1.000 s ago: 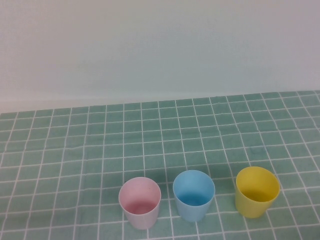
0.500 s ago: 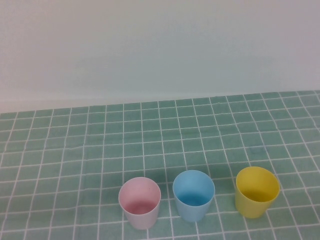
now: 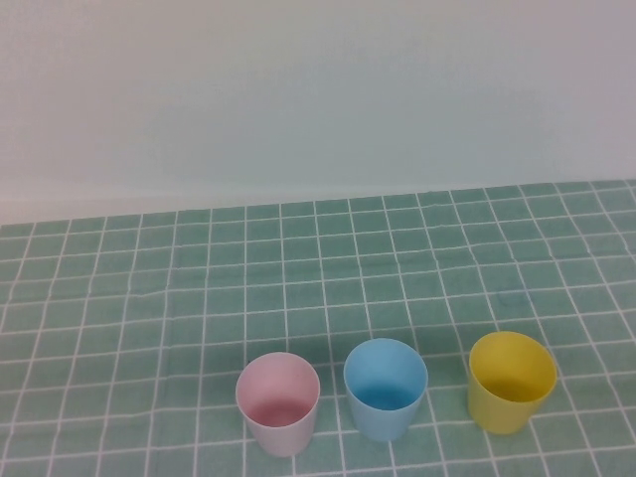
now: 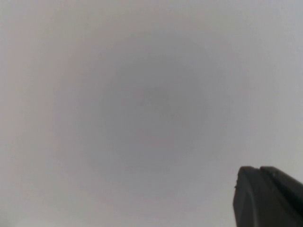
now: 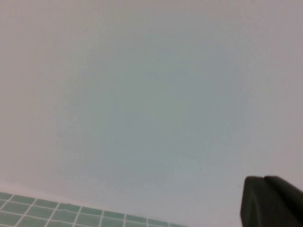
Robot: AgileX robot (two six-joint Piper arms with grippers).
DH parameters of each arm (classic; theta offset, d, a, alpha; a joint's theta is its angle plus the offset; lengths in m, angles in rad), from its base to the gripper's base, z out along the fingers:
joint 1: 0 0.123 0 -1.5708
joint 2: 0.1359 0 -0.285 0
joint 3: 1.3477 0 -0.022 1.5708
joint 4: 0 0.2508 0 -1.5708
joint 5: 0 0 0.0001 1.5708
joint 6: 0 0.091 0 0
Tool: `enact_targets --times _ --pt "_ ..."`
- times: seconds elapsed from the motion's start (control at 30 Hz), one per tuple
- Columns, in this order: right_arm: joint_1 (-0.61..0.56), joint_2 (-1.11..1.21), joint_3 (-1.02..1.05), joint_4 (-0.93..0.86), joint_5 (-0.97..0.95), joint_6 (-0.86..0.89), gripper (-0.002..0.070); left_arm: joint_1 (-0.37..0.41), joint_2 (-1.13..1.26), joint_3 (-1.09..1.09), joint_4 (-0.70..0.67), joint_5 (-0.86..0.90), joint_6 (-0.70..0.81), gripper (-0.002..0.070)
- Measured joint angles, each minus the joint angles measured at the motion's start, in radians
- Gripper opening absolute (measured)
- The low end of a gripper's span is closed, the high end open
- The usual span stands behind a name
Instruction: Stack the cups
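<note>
Three cups stand upright in a row near the front of the table, each apart from the others: a pale pink cup (image 3: 278, 402) on the left, a light blue cup (image 3: 386, 388) in the middle, a yellow cup (image 3: 511, 381) on the right. Neither arm shows in the high view. My left gripper (image 4: 259, 169) is shut, its dark fingers pressed together, facing a blank grey wall. My right gripper (image 5: 263, 179) is shut too, empty, facing the pale wall above a strip of tiled cloth (image 5: 28, 208). No cup shows in either wrist view.
The table is covered with a green cloth with a white grid (image 3: 298, 278). A plain pale wall (image 3: 318, 99) rises behind its far edge. Open cloth lies behind the cups and to their left.
</note>
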Motion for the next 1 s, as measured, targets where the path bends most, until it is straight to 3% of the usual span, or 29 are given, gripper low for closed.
enact_targets --times 0.2,0.37,0.47,0.57,0.8,1.0 --pt "0.0 0.0 -0.178 -0.062 0.164 -0.055 -0.0001 0.0 0.0 -0.245 0.077 0.185 0.0 -0.0001" --pt "0.0 0.04 -0.305 -0.067 0.351 -0.051 -0.0001 0.0 0.0 -0.271 0.119 0.135 0.018 -0.0001" --pt "0.0 0.094 -0.318 -0.059 0.449 -0.047 -0.0001 0.0 0.002 -0.273 0.058 0.169 -0.032 -0.0001" --pt "0.0 0.141 -0.316 -0.037 0.502 -0.047 -0.0001 0.0 0.041 -0.309 -0.043 0.397 -0.018 -0.0001" --pt "0.0 0.158 -0.288 -0.026 0.502 -0.053 -0.0001 0.0 0.294 -0.502 -0.329 0.811 0.526 -0.0001" --pt "0.0 0.158 -0.281 -0.026 0.517 -0.053 -0.0001 0.0 0.608 -0.651 -0.483 0.952 0.697 0.0004"
